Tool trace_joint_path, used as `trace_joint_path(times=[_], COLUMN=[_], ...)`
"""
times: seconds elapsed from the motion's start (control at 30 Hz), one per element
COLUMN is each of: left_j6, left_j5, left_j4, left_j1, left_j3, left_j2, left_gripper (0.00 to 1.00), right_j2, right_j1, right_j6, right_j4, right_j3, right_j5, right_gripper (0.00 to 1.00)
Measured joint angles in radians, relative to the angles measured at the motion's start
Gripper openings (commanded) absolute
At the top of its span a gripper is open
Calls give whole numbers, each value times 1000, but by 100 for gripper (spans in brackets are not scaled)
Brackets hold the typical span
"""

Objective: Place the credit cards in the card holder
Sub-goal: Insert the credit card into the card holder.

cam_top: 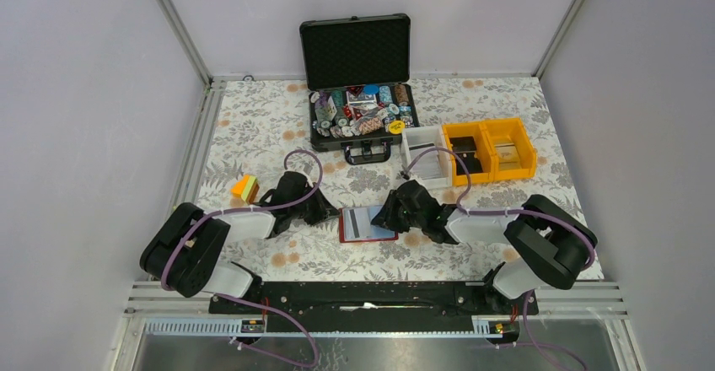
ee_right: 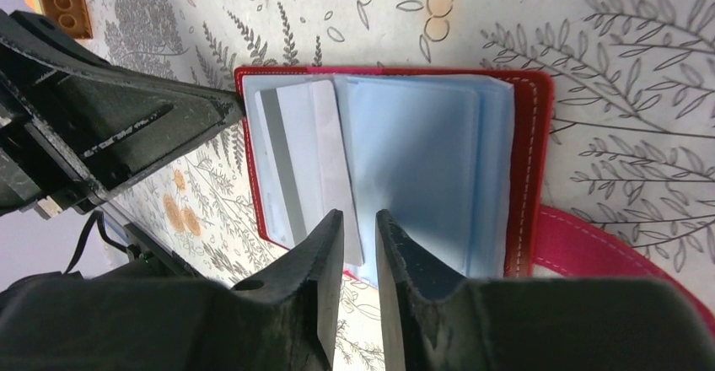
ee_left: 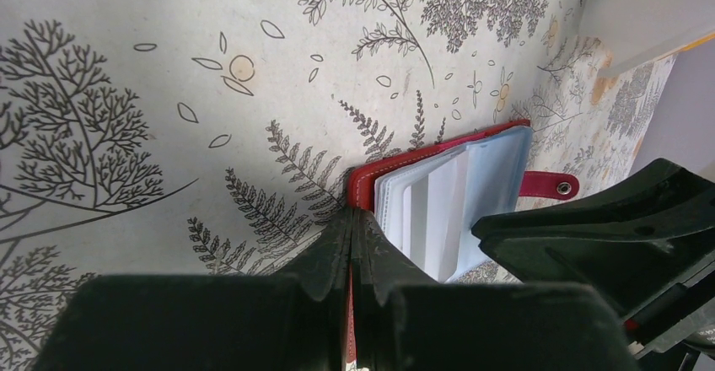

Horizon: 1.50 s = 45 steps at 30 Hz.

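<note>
A robotics laboratory test cell is shown. The work surface is enclosed by plain pale panels [cam_top: 84,93] held in aluminium profile posts [cam_top: 175,24]. A left arm [cam_top: 228,223] and a right arm [cam_top: 497,223] are bolted to a black rail [cam_top: 354,293] at the near edge, and purple cables [cam_top: 321,171] are routed along them. The table [cam_top: 253,126] is covered with a floral-printed sheet, on which practice props are laid out: a black case [cam_top: 356,51] of poker chips and yellow bins [cam_top: 484,139].
</note>
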Motion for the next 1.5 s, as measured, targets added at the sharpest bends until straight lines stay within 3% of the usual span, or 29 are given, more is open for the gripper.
trace_joint_path(times=[1.0,1.23,1.33,1.5], left_j6=[-1,1,8,40], left_j5=[-40,-59,-66,-83], left_j4=[-30,-40,-73,-147], left_j1=[0,1,0,-2], left_j3=[-20,-21,-21,-13], left_j2=[-47,-58,-78,-134], left_gripper=[0,0,11,49], right_j2=[138,148,135,17], right_j1=[88,93,100,104], right_j6=[19,8,-18,-92], right_j4=[36,24,-9,-138], right_j3=[101,124,139,160], right_j5=[-48,-52,-33,61], right_gripper=[24,37,46,62])
